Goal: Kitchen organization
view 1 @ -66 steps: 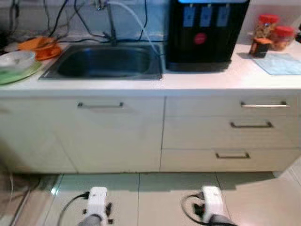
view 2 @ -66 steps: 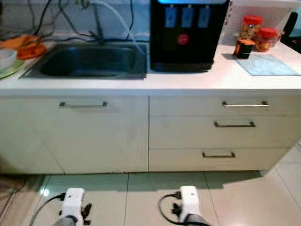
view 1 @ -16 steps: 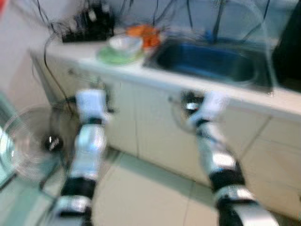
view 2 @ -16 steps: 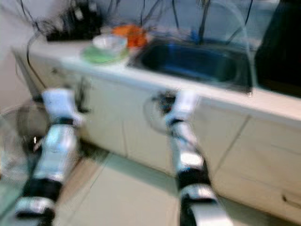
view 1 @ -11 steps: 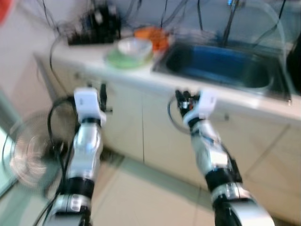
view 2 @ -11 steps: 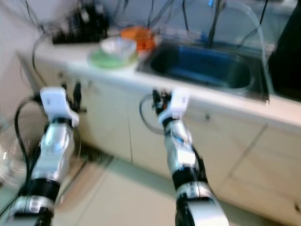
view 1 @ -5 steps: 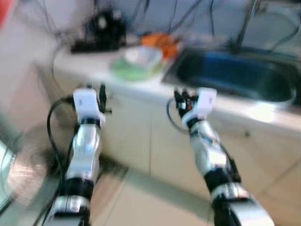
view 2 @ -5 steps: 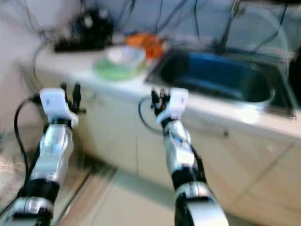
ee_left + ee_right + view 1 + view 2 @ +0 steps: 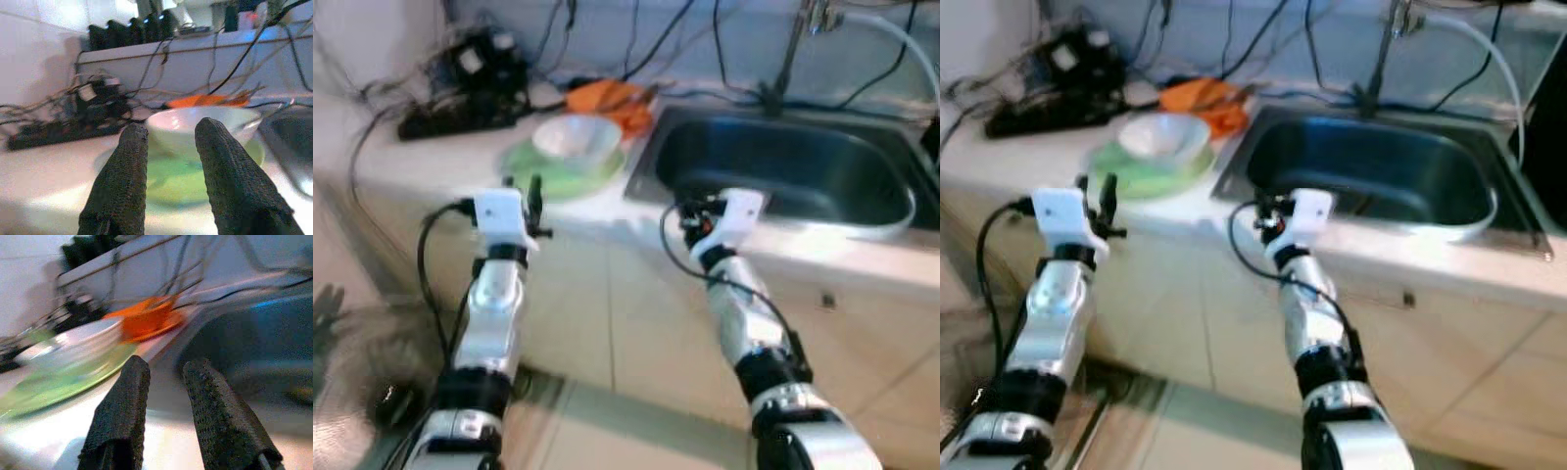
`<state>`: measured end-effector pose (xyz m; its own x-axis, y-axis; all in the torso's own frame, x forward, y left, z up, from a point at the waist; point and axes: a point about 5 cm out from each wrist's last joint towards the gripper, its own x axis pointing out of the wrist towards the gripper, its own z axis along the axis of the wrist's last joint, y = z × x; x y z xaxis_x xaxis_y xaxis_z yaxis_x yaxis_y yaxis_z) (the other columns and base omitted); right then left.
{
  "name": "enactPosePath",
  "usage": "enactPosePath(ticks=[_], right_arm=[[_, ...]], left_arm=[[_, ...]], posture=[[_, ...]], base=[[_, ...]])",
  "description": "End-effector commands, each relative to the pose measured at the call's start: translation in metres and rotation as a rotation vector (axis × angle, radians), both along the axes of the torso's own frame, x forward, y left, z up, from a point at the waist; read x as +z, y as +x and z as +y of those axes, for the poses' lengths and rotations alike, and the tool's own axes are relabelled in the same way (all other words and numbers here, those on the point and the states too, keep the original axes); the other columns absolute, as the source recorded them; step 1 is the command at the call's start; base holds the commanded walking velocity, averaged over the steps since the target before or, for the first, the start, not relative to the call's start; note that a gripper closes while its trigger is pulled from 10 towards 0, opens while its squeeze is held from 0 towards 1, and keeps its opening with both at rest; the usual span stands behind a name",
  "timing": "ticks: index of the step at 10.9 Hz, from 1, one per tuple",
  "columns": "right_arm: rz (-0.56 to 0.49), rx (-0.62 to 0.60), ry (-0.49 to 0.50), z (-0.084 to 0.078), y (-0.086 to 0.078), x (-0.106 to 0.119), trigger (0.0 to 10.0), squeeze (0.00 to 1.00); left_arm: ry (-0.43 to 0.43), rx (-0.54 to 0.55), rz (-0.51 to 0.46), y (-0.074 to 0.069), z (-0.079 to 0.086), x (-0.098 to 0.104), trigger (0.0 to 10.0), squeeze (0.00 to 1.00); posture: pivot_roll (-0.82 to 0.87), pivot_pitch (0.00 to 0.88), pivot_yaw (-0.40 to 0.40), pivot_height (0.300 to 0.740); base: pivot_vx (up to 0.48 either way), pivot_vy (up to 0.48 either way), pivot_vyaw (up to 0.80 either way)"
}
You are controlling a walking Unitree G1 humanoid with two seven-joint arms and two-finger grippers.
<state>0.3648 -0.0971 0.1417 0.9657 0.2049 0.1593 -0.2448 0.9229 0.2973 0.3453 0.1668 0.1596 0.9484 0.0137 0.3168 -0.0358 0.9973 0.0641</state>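
Note:
A white bowl (image 9: 576,140) sits on a green plate (image 9: 524,159) on the white counter, left of the steel sink (image 9: 783,171). Behind them lies an orange dish (image 9: 607,96). My left gripper (image 9: 522,186) is raised in front of the counter edge, short of the plate, open with nothing between its fingers. In the left wrist view the bowl (image 9: 195,127) and plate (image 9: 171,181) lie straight beyond the open left gripper (image 9: 171,128). My right gripper (image 9: 691,211) hovers at the counter edge by the sink's front left corner, open and empty, its fingers (image 9: 132,382) aimed past the plate (image 9: 58,382).
A black power strip with tangled cables (image 9: 460,83) lies at the back left of the counter. The faucet (image 9: 793,49) and a white hose (image 9: 901,39) stand behind the sink. Cabinet doors (image 9: 607,313) run below the counter, with tiled floor (image 9: 636,436) underneath.
The whole picture has shifted and sharpened: the camera moved, and the counter now sits nearer. Both arms stay raised, and the right gripper now stands at the sink's front edge.

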Motion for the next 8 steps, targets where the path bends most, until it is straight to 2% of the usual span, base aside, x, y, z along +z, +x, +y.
enactPosePath(ticks=[1, 2, 8], right_arm=[[-0.006, -0.042, -0.011, -0.015, 0.002, 0.003, 10.0, 0.0], [-0.008, -0.049, -0.014, -0.016, 0.002, 0.002, 10.0, 0.0], [-0.016, -0.062, -0.01, -0.017, 0.002, 0.002, 10.0, 0.0]], left_arm=[[-0.003, -0.057, -0.016, 0.001, -0.016, 0.004, 10.0, 0.0], [0.01, -0.081, -0.017, 0.001, -0.019, 0.004, 10.0, 0.0], [0.015, -0.138, -0.019, -0.003, -0.028, 0.003, 10.0, 0.0]], posture=[[0.14, 0.0, 0.02, 0.74], [0.14, 0.0, 0.019, 0.74], [0.14, 0.0, 0.017, 0.74]], base=[[0.0, 0.0, -0.8], [0.0, 0.0, -0.41], [0.0, 0.0, 0.0]])
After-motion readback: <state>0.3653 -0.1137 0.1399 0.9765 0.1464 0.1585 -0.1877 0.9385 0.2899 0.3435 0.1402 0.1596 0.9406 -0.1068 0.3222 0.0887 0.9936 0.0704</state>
